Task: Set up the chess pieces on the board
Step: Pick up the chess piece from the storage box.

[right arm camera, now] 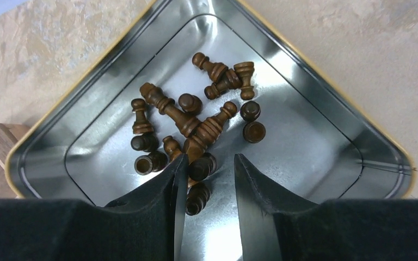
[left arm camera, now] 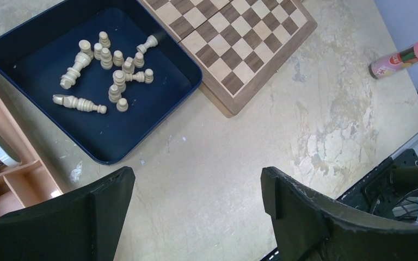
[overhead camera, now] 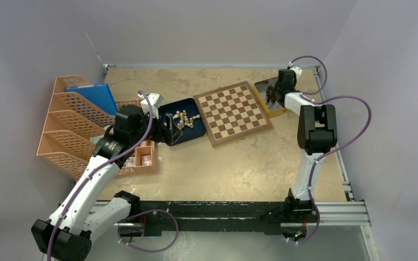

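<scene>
The board (overhead camera: 231,112) lies at the middle back of the table with no pieces on it; its corner (left arm camera: 234,38) shows in the left wrist view. Several dark brown chess pieces (right arm camera: 196,119) lie jumbled in a silver tin (right arm camera: 315,109) right of the board. My right gripper (right arm camera: 208,163) hangs low in the tin (overhead camera: 265,93), jaws partly open around two upright dark pieces; one touches the left finger, with a gap to the right finger. Several cream pieces (left arm camera: 109,65) lie in a dark blue tray (left arm camera: 141,125). My left gripper (left arm camera: 196,185) is wide open over the edge of that tray.
Orange file racks (overhead camera: 71,125) with a blue folder (overhead camera: 92,98) stand at the far left. An orange organiser box (left arm camera: 11,185) sits next to the tray. A pink-capped marker (left arm camera: 405,57) lies near the right wall. A metal rail (overhead camera: 223,212) runs along the near edge.
</scene>
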Controlling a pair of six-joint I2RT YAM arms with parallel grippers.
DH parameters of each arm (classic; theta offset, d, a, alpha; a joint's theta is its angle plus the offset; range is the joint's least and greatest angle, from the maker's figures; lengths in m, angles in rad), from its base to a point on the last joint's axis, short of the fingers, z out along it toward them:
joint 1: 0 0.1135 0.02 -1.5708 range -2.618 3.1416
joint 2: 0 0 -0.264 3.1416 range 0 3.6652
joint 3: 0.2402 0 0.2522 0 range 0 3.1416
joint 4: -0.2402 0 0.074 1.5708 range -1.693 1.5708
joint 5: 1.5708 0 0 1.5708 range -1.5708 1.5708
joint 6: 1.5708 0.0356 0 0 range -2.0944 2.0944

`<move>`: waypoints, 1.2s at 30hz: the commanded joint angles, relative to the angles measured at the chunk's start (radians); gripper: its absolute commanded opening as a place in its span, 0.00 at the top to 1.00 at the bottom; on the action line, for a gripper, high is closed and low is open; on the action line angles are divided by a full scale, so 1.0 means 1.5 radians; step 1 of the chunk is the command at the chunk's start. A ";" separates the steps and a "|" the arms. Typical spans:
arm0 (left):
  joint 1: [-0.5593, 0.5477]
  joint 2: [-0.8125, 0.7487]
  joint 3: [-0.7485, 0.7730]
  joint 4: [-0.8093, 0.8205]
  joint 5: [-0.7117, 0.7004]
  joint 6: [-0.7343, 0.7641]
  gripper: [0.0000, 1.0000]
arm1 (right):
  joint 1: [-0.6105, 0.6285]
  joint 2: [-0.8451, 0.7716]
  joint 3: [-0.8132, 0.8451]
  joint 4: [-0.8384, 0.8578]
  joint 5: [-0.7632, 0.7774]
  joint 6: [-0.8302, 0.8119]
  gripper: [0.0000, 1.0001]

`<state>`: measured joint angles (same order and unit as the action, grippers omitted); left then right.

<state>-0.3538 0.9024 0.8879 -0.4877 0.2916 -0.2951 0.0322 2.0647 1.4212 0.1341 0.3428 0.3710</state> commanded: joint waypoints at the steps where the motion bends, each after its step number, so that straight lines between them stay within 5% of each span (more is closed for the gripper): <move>1: 0.002 -0.003 0.005 0.020 -0.010 0.005 0.14 | -0.001 0.001 0.033 0.017 -0.019 -0.017 0.62; 18: 0.002 0.000 0.009 0.017 -0.008 0.005 0.14 | -0.003 0.005 0.043 0.006 -0.004 -0.032 0.81; 36: 0.003 0.007 0.016 0.009 -0.017 0.005 0.14 | 0.011 -0.104 0.039 -0.035 0.034 -0.014 0.87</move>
<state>-0.3538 0.9108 0.8883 -0.4919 0.2722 -0.2951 0.0345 2.0037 1.4380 0.0933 0.3546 0.3405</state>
